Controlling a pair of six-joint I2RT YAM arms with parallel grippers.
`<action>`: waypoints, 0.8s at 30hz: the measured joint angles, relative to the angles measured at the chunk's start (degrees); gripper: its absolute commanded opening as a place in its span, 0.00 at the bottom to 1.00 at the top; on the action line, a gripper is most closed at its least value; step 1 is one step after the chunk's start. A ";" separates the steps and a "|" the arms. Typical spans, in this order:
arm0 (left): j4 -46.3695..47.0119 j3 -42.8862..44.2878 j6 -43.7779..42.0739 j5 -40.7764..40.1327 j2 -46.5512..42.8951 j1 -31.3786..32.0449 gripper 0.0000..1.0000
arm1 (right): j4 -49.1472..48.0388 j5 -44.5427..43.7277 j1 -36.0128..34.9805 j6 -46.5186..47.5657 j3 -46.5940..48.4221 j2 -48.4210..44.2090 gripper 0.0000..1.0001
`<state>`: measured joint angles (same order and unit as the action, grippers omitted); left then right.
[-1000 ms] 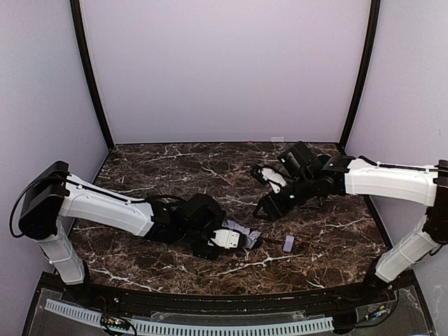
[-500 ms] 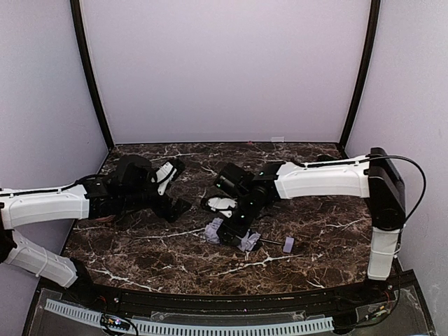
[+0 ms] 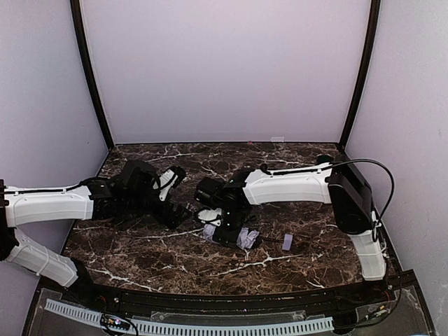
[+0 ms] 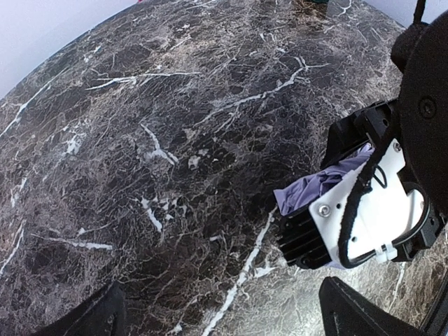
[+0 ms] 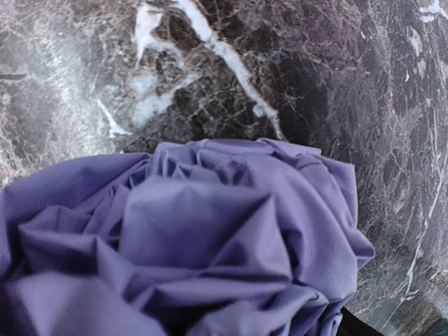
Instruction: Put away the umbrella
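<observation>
Because the umbrella (image 3: pixel 245 239) lies collapsed on the dark marble table (image 3: pixel 140 248), near the front edge and roughly midway between the two arms, most of it is a loose wad of pale lavender cloth (image 5: pixel 196 238). Its small knob (image 3: pixel 287 242) rests a little apart to the right. The thin shaft that should join them is hard to make out against the dark stone.

The right gripper (image 3: pixel 225 231) is down on top of the wad. Its wrist camera shows only crumpled folds and bare marble, so I cannot tell whether it is clamped on the fabric or only resting over it. The left gripper (image 3: pixel 178 208) hovers just left of the bundle, its fingers (image 4: pixel 105 315) spread wide with only bare marble between them.

The cloth looks light, soft and probably slick. A pinch on it alone would likely gather a fold and let the rest sag or slide free. The ribs hidden inside are thin and could bend under a hard sideways squeeze. The knob, or the shaft close to it, seems the firmer hold. One arm could take the knob while the other cups the bundled fabric from the side, so that the whole thing moves as one piece.
</observation>
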<state>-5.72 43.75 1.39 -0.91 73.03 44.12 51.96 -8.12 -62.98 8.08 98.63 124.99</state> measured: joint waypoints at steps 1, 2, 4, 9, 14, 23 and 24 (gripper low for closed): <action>-0.13 -0.11 -0.02 0.00 0.00 0.00 0.98 | 0.74 -0.52 0.02 0.09 1.05 0.72 0.67; -0.26 -0.15 -0.02 0.00 0.00 0.00 0.98 | 1.29 -1.16 0.02 0.17 2.38 1.68 0.61; -0.31 -0.15 -0.04 -0.02 0.00 0.00 0.98 | 2.16 -2.21 0.04 0.42 4.35 3.15 0.44; -0.57 -0.98 -0.28 -0.59 -1.09 0.00 0.98 | 3.39 -3.10 0.04 0.24 6.56 3.98 0.27; -1.09 -0.72 -0.66 -3.41 -2.51 0.00 0.98 | 0.96 -2.99 1.01 -0.31 6.36 1.75 0.20; -1.27 -0.44 -1.84 -9.49 -8.31 -0.04 0.98 | -33.62 -0.74 13.35 -3.54 -7.69 -27.17 0.06; -0.87 -0.66 -2.08 -9.94 -9.16 -0.04 0.98 | -40.46 -0.96 14.25 -2.64 -10.93 -31.39 0.06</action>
<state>-6.59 43.09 -0.69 -10.85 63.88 44.07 11.51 -9.08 -48.73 5.43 87.70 93.60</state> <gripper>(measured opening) 0.975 0.316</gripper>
